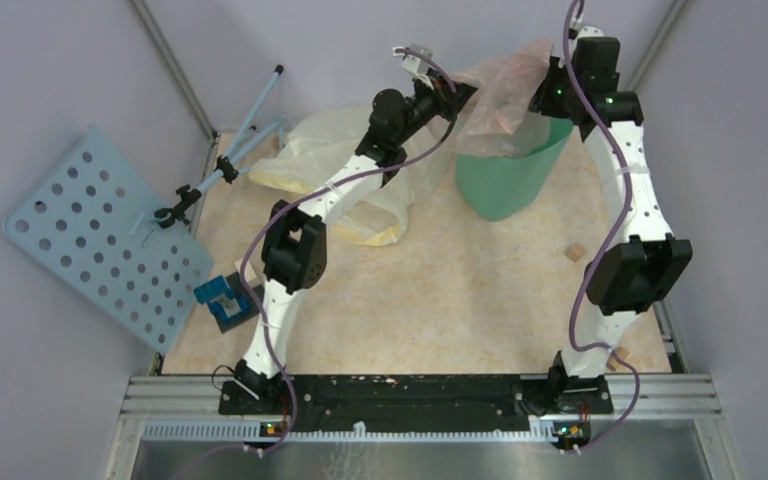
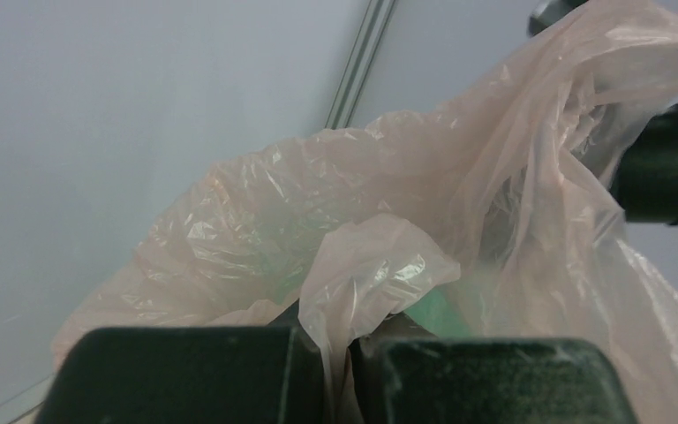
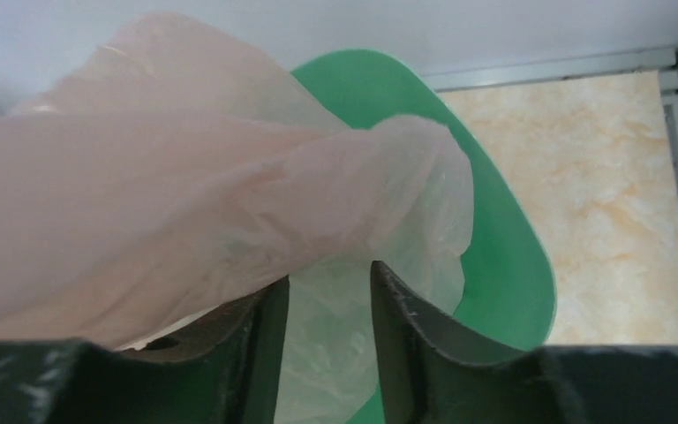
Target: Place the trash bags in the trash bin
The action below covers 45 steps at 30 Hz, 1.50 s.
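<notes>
Above the bin [image 1: 505, 185], the bag [image 1: 505, 95] stretches between the left gripper [image 2: 340, 375], clamped on it, and the right gripper [image 3: 328, 340], jaws half-apart around the film; grip unclear.

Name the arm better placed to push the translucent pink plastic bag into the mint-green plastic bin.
Right, probably: the right gripper hangs over the mint-green plastic bin, fingers astride the translucent pink plastic bag. The left gripper is shut on its edge.

From above, the pink bag [image 1: 500, 95] covers most of the rim of the bin [image 1: 508, 185] and leaves both sets of jaws in view. The left wrist view gives you the bin only as a green smear through the film. The left arm [image 1: 345, 185] crosses the yellow bag [image 1: 310, 140].
</notes>
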Each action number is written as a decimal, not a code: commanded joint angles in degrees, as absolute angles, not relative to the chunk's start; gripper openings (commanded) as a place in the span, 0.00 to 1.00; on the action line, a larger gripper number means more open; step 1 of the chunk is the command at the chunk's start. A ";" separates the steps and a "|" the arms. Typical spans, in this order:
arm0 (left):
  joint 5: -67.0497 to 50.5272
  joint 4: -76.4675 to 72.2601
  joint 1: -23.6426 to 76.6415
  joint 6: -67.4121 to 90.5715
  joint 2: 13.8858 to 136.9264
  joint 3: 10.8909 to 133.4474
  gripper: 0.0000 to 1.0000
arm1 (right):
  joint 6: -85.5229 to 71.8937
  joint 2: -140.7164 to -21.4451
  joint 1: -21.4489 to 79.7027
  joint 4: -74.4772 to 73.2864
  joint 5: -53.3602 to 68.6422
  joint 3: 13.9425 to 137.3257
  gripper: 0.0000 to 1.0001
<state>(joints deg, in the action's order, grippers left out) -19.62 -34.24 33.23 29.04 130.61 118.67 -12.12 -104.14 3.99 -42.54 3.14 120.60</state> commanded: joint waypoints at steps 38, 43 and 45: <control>-17.34 -38.27 34.44 26.85 125.72 117.22 0.00 | -7.70 -109.99 -2.47 -48.14 -4.99 123.79 0.52; -18.01 -38.87 33.57 27.32 124.40 115.08 0.00 | -8.15 -110.25 -2.46 -47.69 -4.59 121.89 0.47; -18.63 -38.76 33.31 27.40 123.85 114.48 0.00 | -8.34 -110.14 -2.46 -47.88 -4.09 121.26 0.36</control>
<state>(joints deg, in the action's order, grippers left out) -17.72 -36.16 34.24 27.68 128.75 115.66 -7.62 -112.16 -2.17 -48.51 -4.89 120.75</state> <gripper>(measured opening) 0.005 0.448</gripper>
